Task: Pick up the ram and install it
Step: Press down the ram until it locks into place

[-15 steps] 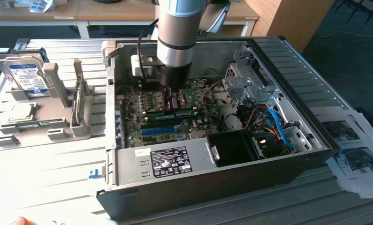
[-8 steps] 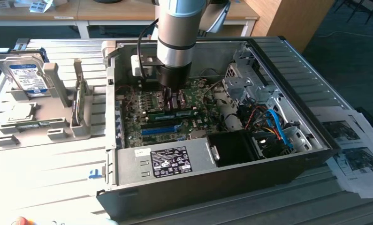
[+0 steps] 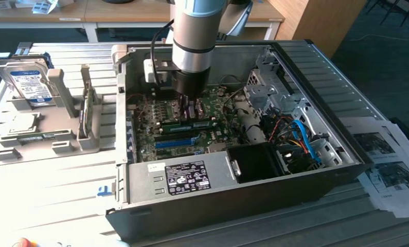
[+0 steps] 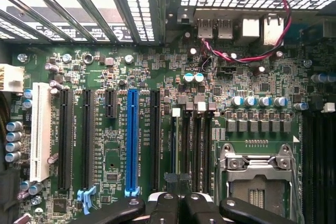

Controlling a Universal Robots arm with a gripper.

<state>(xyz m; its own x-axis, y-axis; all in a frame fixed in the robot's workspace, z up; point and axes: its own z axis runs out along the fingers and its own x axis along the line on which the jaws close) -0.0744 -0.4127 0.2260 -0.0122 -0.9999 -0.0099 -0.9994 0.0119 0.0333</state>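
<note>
The ram point(image 3: 190, 124), a narrow green stick with a white sticker, lies along the memory slots of the motherboard point(image 3: 156, 116) inside the open computer case point(image 3: 314, 67). My gripper point(image 3: 185, 107) hangs straight down into the case, just above the board and close behind the ram. In the wrist view my gripper point(image 4: 178, 202) is shut, its dark fingers point(image 4: 164, 203) pressed together with nothing seen between them. They sit over one end of the black memory slots point(image 4: 191, 145), between the blue expansion slot point(image 4: 132, 140) and the empty processor socket point(image 4: 257, 174). Whether the ram is fully seated I cannot tell.
A grey parts tray point(image 3: 60, 146) on the exterior view's left holds a silver hard drive point(image 3: 27, 82), a square processor chip point(image 3: 20, 122) and another green stick point(image 3: 43, 136). Cables point(image 3: 300, 136) and a drive cage point(image 3: 266, 87) crowd the case's right side. Printed sheets point(image 3: 389, 164) lie beside the case.
</note>
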